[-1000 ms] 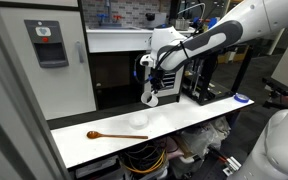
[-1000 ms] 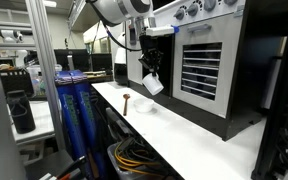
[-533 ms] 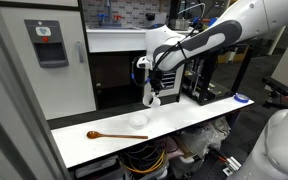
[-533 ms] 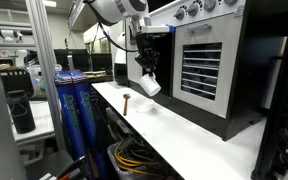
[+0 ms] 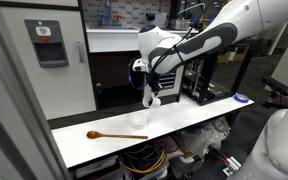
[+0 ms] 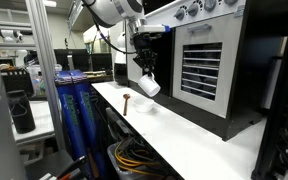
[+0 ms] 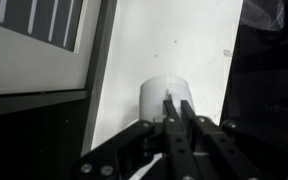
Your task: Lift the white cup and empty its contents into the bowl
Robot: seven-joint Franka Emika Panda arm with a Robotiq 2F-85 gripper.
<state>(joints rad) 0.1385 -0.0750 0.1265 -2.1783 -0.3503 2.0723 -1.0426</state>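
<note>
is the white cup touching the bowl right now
Apart. In an exterior view the white cup, gripped by the tool, hangs above the bowl with a clear gap between.

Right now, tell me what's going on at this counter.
The robot arm's tool is shut on the white cup, holding it tilted in the air above the white counter. The bowl sits on the counter just below it, with a wooden spoon lying nearby. Whether anything is pouring out is too small to tell.

Plain white cup point(image 5: 151, 100), white bowl point(image 5: 138, 121) (same shade), brown wooden spoon point(image 5: 109, 135), black hand point(image 7: 174, 110), white tabletop point(image 5: 199, 112)
</note>
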